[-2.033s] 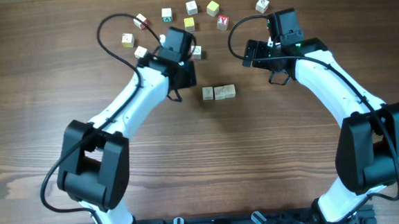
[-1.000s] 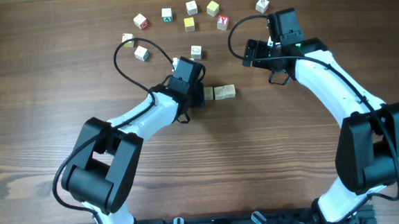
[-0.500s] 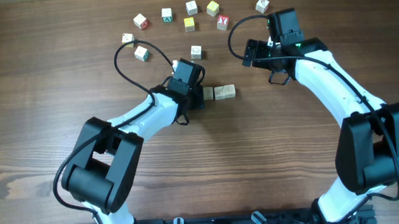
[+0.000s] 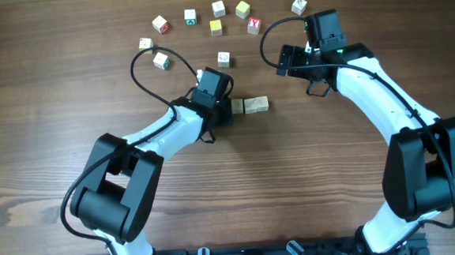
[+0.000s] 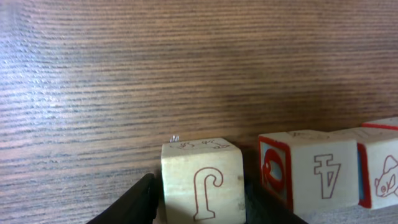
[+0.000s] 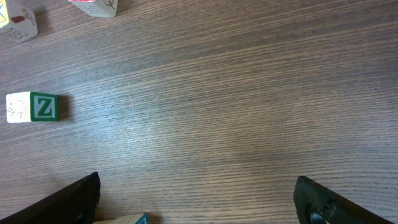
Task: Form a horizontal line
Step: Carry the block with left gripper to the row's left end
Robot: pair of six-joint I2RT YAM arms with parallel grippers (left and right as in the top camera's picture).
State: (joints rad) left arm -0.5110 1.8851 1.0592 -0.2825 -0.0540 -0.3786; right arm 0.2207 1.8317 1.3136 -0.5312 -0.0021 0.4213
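The horizontal line (image 4: 251, 105) is a short row of pale letter cubes at mid-table. My left gripper (image 4: 223, 105) is down at its left end. In the left wrist view a pale cube marked J (image 5: 202, 179) rests on the wood between the left gripper's (image 5: 200, 200) black fingers (image 5: 138, 202). They stand a little off its sides, open. Right of it, past a narrow gap, sit a red-faced cube marked 4 (image 5: 311, 168) and another cube (image 5: 380, 160). My right gripper (image 4: 291, 60) hangs wide open over bare wood (image 6: 199, 205).
Several loose letter cubes lie scattered along the far side, among them a yellow one (image 4: 242, 9) and a red one (image 4: 254, 25). A green Z cube (image 6: 43, 107) lies ahead-left of the right gripper. A blue-cornered cube (image 6: 127, 219) lies by its left finger.
The left arm has come down from the loose cubes to the row's left end and stays there. Over the last second nothing visibly shifts overhead. The right arm has not moved.
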